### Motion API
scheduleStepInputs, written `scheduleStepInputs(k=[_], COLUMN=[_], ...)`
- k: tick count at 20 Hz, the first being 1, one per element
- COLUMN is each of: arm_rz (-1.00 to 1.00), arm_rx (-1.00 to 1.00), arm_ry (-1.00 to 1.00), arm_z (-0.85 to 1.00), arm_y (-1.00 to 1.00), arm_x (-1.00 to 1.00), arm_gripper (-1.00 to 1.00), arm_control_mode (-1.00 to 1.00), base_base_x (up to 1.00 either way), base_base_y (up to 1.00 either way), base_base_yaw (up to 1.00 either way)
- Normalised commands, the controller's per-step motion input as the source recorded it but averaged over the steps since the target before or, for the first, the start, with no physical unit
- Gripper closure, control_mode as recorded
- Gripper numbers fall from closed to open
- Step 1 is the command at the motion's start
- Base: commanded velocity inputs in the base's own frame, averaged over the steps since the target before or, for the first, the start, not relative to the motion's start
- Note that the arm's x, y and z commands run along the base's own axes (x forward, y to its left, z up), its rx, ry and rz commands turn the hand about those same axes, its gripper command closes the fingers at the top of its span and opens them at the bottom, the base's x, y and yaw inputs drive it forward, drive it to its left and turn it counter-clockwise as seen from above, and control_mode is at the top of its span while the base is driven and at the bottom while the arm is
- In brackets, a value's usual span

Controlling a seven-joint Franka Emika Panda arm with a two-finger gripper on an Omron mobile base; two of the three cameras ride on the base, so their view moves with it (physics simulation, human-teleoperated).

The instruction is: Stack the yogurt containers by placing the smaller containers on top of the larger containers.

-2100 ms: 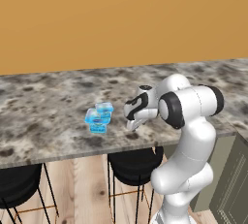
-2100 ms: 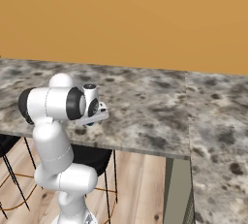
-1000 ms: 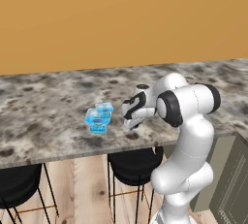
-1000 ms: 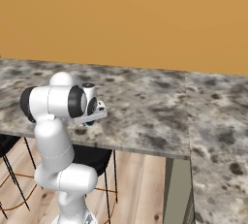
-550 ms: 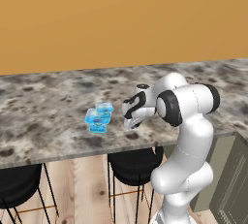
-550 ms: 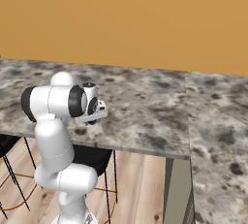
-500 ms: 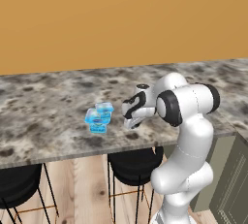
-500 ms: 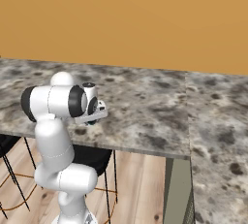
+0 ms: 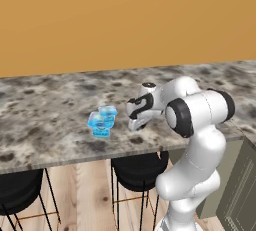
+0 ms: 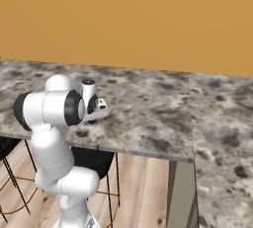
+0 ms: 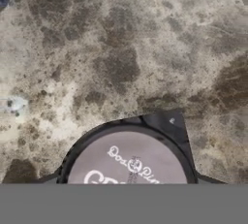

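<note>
Fingers (image 9: 135, 123) drawn in around the tiny dark cup (image 11: 128, 162), low on the tabletop (image 9: 50, 105).

A narrower gap than a second ago is now held steady, so the cup appears to be pinched at its sides; a lift toward the stack is judged to be next. The cup is seen from above as round, with a dark rim, a tab and a pale printed lid. Near to the left, the wide light-blue tub (image 9: 99, 125) is seen with the small light-blue cup (image 9: 108, 110) on or just behind it.
</note>
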Motion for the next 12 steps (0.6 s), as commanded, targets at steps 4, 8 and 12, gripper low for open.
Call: scheduleStepInputs(k=[4, 8, 12], arm_rz=[0.00, 0.00, 0.00], arm_rx=[0.00, 0.00, 0.00], arm_ry=[-0.05, -0.05, -0.04], arm_z=[0.51, 0.52, 0.55], arm_y=[0.00, 0.00, 0.00], arm_x=[-0.38, -0.44, -0.43], arm_gripper=[1.00, 1.00, 1.00], arm_control_mode=[-1.00, -1.00, -1.00], base_base_x=[0.00, 0.00, 0.00], base_base_y=[0.00, 0.00, 0.00], base_base_yaw=[0.00, 0.00, 0.00])
